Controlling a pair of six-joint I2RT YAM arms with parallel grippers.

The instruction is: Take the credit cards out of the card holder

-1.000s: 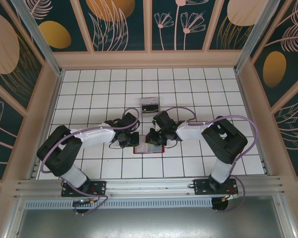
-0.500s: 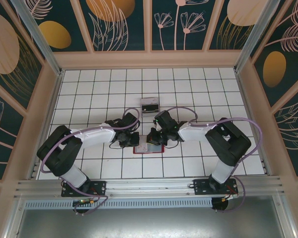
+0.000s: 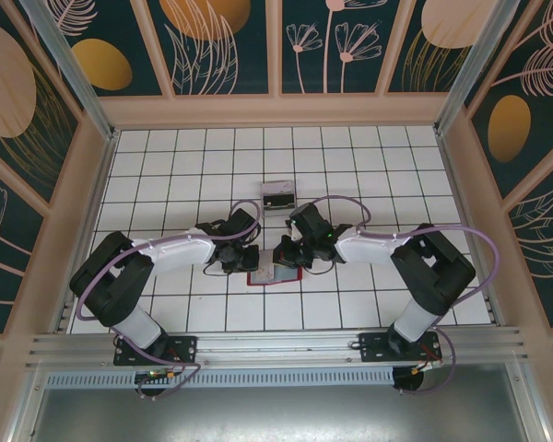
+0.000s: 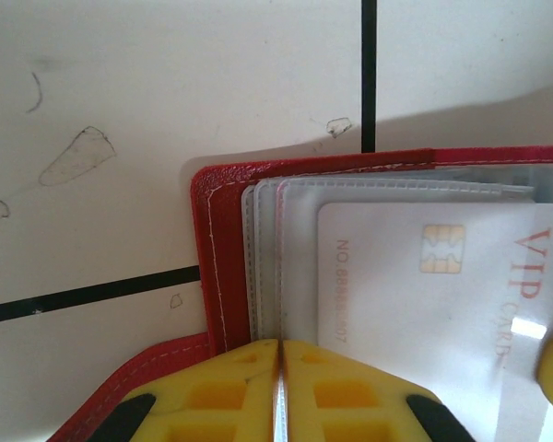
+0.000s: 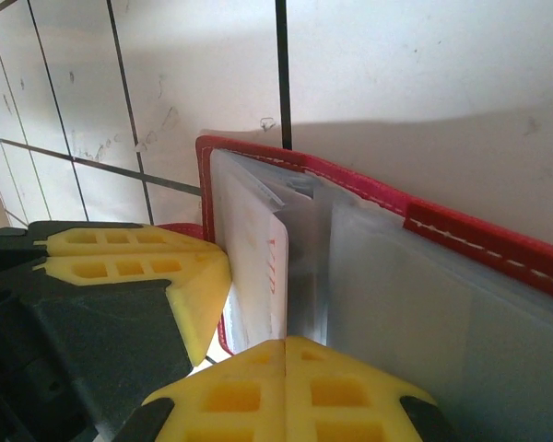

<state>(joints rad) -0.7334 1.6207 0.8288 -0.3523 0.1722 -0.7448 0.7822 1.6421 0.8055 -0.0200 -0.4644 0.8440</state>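
Observation:
The red card holder (image 3: 264,277) lies open on the tiled floor between both arms. Its grey pocket leaves (image 4: 267,230) are fanned out, and a white credit card (image 4: 424,304) with a chip and red "VIP" print sits in them. My left gripper (image 4: 278,368) is shut on the edge of a pocket leaf near the red border (image 4: 217,249); from above the left gripper (image 3: 247,261) is at the holder's left end. My right gripper (image 5: 286,368) is shut, with the edge of the raised credit card (image 5: 258,267) running into its seam. The right gripper (image 3: 282,260) is over the holder's middle.
A small clear plastic box (image 3: 278,195) stands about two tiles beyond the holder. The left gripper's yellow fingers (image 5: 129,262) are close beside the right gripper. Wooden walls (image 3: 276,110) fence the white tiled floor (image 3: 166,166) on three sides.
The right gripper has closed fully at the holder, and the right arm's elbow has swung a little to the right. The left gripper has kept its hold without moving.

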